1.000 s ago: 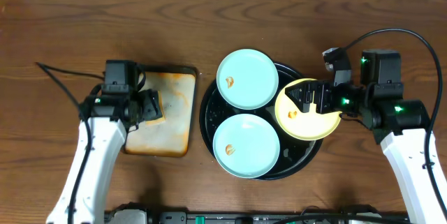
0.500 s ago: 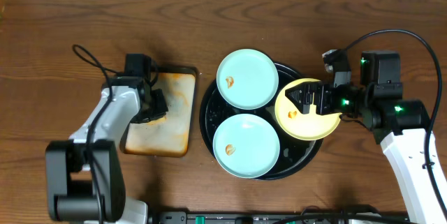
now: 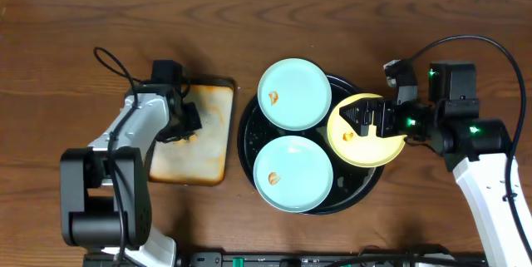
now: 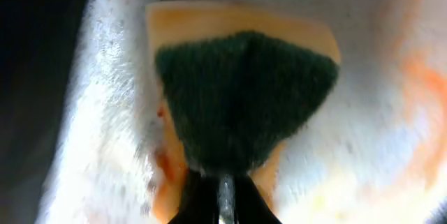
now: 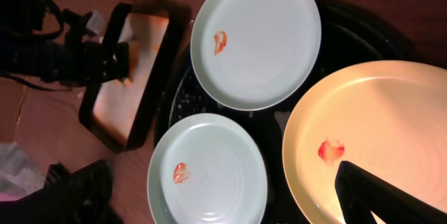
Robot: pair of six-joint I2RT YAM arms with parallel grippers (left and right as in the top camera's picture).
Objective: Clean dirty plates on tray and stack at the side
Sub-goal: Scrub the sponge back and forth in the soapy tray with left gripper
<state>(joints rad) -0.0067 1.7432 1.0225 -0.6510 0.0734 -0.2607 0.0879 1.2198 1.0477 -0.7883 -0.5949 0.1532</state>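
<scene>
Centre of the overhead frame: round black tray (image 3: 246,138) on the wooden table (image 3: 83,34). Carries all three dirty plates. Upper mint plate (image 3: 295,94) and lower mint plate (image 3: 293,174) one above the other in the frame on the tray's left half, edges close together. Yellow plate (image 3: 363,152) to their right, jutting past the tray's right rim. Near the middle of each plate, a small orange smear (image 3: 273,97).

Over the right part of the yellow plate: right gripper (image 3: 349,120), jaws spread wide, nothing clamped between them. In the right wrist view, two dark fingers (image 5: 374,196), at lower left and lower right, the right one lying across the yellow surface; cannot tell whether touching.

Left of the black tray, well apart from the plates: small rectangular tray (image 3: 208,146), stained orange. Near its middle, left gripper (image 3: 189,126), pinched tight on the green sponge (image 4: 244,98). Squeezes the sponge's near end into a narrow neck in the left wrist view, the far end fanning out against the pale stained tray floor.
</scene>
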